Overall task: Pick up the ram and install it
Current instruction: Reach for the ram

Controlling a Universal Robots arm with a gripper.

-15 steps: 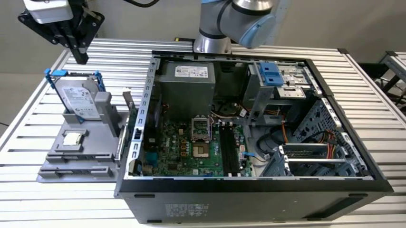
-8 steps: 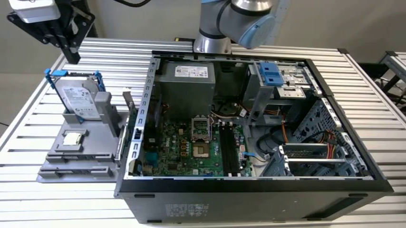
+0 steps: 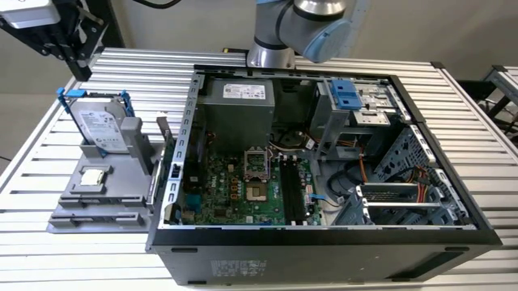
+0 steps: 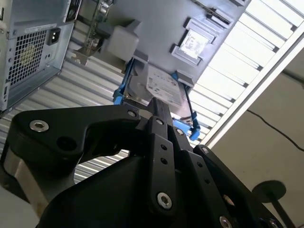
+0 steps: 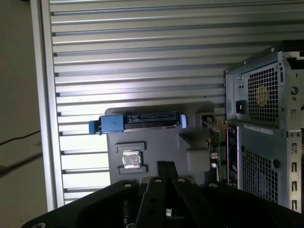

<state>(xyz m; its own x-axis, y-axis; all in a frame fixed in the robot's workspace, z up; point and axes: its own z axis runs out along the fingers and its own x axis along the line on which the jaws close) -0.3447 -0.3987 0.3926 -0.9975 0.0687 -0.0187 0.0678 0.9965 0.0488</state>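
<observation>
An expansion card stands on edge in a slot of the grey holder tray [image 3: 97, 209], on the side next to the open computer case [image 3: 324, 157]. The card's thin green edge also shows in both wrist views [image 5: 217, 142] [image 4: 96, 16]. My gripper [image 3: 79, 65] hangs high above the table's far corner at the exterior view's left, well clear of the tray. Its black fingers [image 5: 165, 167] [image 4: 159, 110] are shut together with nothing between them. Long dark memory slots [image 3: 293, 191] run across the green motherboard inside the case.
A silver hard drive in a blue frame [image 3: 101, 124] leans upright in the tray, with a small square silver chip [image 3: 93, 177] in front of it. The case's raised walls and drive cage [image 3: 356, 100] border the motherboard. Everything rests on a slatted metal table [image 3: 145, 66].
</observation>
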